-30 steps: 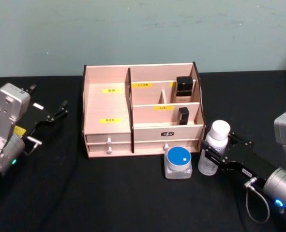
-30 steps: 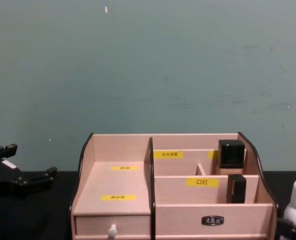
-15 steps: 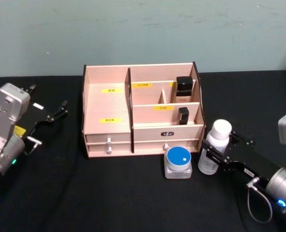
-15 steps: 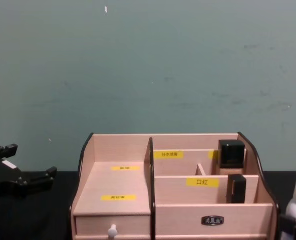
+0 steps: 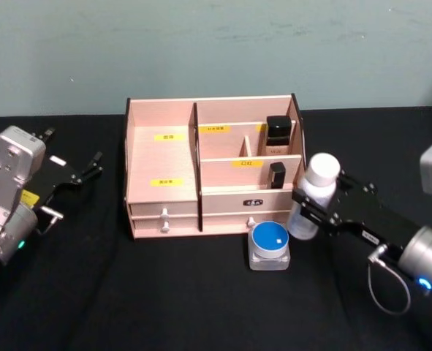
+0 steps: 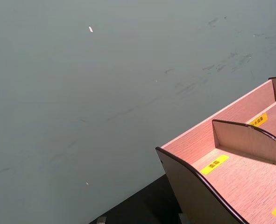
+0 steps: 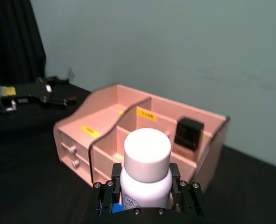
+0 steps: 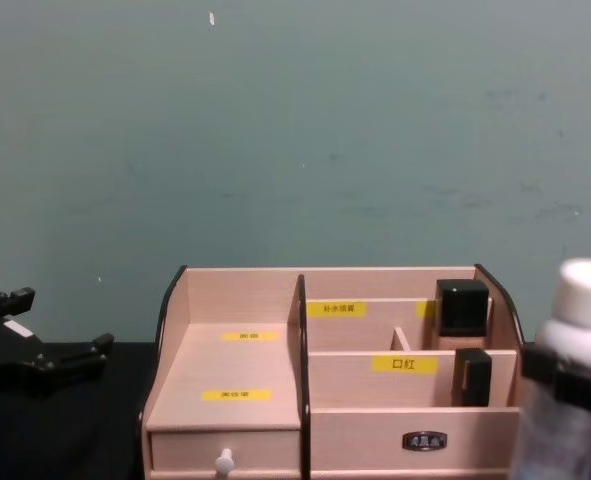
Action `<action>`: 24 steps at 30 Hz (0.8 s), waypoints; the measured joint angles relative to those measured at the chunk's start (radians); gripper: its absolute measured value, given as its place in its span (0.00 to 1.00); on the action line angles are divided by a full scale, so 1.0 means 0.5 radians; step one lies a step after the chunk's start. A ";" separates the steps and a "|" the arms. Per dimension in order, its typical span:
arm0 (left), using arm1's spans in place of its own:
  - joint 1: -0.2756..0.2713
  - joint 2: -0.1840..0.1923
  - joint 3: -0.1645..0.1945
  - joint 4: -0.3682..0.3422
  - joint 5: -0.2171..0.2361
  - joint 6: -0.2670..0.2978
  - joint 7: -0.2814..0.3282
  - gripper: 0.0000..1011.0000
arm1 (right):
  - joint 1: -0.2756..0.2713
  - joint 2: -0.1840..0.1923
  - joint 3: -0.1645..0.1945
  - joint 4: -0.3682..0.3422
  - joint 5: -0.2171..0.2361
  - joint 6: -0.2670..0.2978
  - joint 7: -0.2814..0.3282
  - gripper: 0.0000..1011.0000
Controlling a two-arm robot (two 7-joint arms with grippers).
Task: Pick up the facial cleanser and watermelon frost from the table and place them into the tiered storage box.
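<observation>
At the right end of the tiered storage box (image 5: 161, 157), toward the desk's (image 5: 164, 300) front right, the right gripper (image 5: 309, 210) is clamped on the white-capped bottle (image 5: 323, 169). Its 2 black fingers press the translucent body from either side, just under the cap. The bottle leans a little, cap tipped away from the box, and it appears to hang clear of the black cloth rather than stand on it. Its base is just beside and slightly above the blue-lidded jar (image 5: 269, 239), which sits on the desk touching or nearly touching the box's front, below the small right drawer. I cannot tell from the labels which of the 2 is the cleanser and which the watermelon frost.

The box stands at the middle of the desk toward the back edge. 2 dark rectangular cases (image 5: 278, 130) already occupy its right-hand compartments, while the wide stepped bay on the left is bare.

The left gripper (image 5: 75, 174) is parked near the desk's left edge, well apart from everything, with its fingers spread and nothing between them.

The bottle looks like light, stiff plastic with a smooth round wall, so it could swivel or slide in a 2-point pinch. The grip high on the shoulder seems sensible, since the cap's lip gives a stop against slipping. The jar is squat with thick, clear, probably glassy sides. It is likely heavier and slicker, and best taken across its body below the lid rather than by the lid itself.
</observation>
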 joint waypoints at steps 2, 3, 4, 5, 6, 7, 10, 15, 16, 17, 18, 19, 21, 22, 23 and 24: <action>0.000 0.000 0.000 0.000 0.000 0.000 0.000 0.99 | 0.028 0.002 -0.013 -0.012 -0.005 0.011 0.009 0.60; 0.000 0.000 0.000 0.000 0.000 0.000 0.000 0.99 | 0.043 0.003 -0.020 -0.017 -0.007 0.017 0.014 0.60; 0.000 0.000 0.000 0.000 0.000 0.000 0.000 0.99 | 0.058 0.003 -0.028 -0.020 -0.010 0.023 0.018 0.60; 0.000 0.000 0.000 0.000 0.000 0.000 0.000 0.99 | 0.088 0.002 -0.045 -0.024 -0.014 0.033 0.026 0.60; 0.000 0.000 0.000 0.000 0.000 0.000 0.000 0.99 | 0.088 0.002 -0.045 -0.024 -0.014 0.033 0.026 0.60; 0.000 0.000 0.000 0.000 0.000 0.000 0.000 0.99 | 0.123 -0.002 -0.063 -0.026 -0.017 0.040 0.033 0.60; 0.000 0.000 0.000 0.000 0.000 0.000 0.000 0.99 | 0.193 -0.019 -0.101 -0.018 -0.026 0.051 0.042 0.60; 0.000 0.000 0.000 0.000 0.000 0.000 0.000 0.99 | 0.316 -0.072 -0.168 0.044 -0.035 0.063 0.048 0.60; 0.000 0.000 0.000 0.000 0.000 0.000 0.000 0.99 | 0.335 -0.082 -0.178 0.056 -0.036 0.064 0.049 0.60; 0.000 0.000 0.000 0.000 0.000 0.000 0.000 0.99 | 0.370 -0.102 -0.198 0.079 -0.038 0.064 0.049 0.60; 0.000 0.000 0.000 0.000 0.000 0.000 0.000 0.99 | 0.387 -0.111 -0.207 0.092 -0.040 0.065 0.049 0.60; 0.000 0.000 0.000 0.000 0.000 0.000 0.000 0.99 | 0.401 -0.119 -0.215 0.103 -0.041 0.065 0.049 0.60; 0.000 0.000 0.000 0.000 0.000 0.000 0.000 0.99 | 0.434 -0.137 -0.231 0.129 -0.044 0.066 0.048 0.60; 0.000 0.000 0.000 0.000 0.000 0.000 0.000 0.99 | 0.465 -0.155 -0.247 0.155 -0.048 0.068 0.048 0.60; 0.000 0.000 0.000 0.000 0.000 0.000 0.000 0.99 | 0.481 -0.164 -0.256 0.169 -0.050 0.068 0.047 0.60; 0.000 0.000 0.000 0.000 0.000 0.000 0.000 0.99 | 0.497 -0.174 -0.265 0.184 -0.053 0.069 0.046 0.60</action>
